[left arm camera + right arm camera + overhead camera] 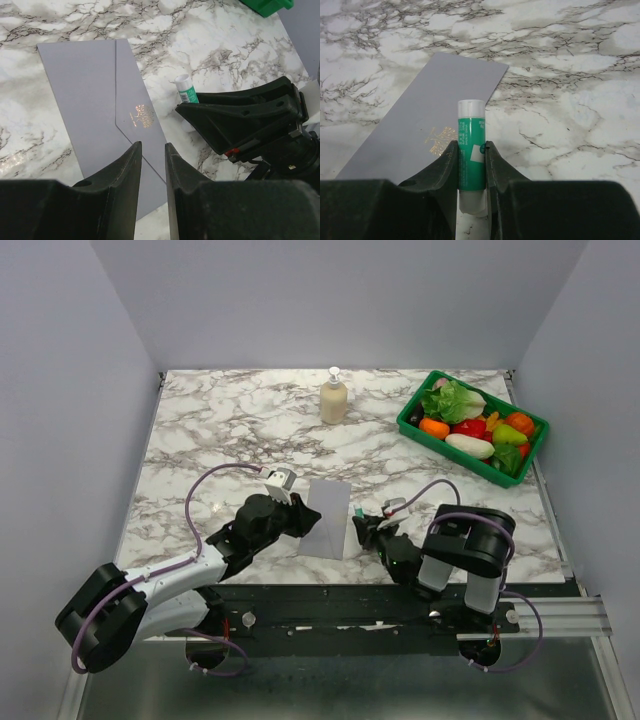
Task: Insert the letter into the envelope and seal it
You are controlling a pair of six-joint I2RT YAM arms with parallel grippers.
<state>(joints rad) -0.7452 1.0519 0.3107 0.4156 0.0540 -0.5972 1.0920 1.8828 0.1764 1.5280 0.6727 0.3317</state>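
From above, the grey envelope (328, 520) lies flat on the marble table (200, 440), its near short end close to the table's front edge. The left gripper (303, 517) sits at its left long edge. The right gripper (360, 525) is just off its right edge, clamped around a green glue stick (358, 512). The letter is nowhere in sight. I'd guess it is already inside, which would leave only the sealing. A soap bottle (333, 398) and a green basket of vegetables (470, 425) stand well apart at the far side, so there is open marble beyond the envelope.

The left wrist view shows the pointed flap (135, 90) folded down with a gold emblem (142, 116) near its tip. Whether it is glued, I cannot tell. The left fingers (131, 175) stand a narrow gap apart over the envelope's left long edge, and nothing is between them.

In the right wrist view the stick stands upright in the pinch with its white cap on, just beside the envelope's long edge. To my eye the cap must come off before any glue goes down, and the two grippers are crowded close together.
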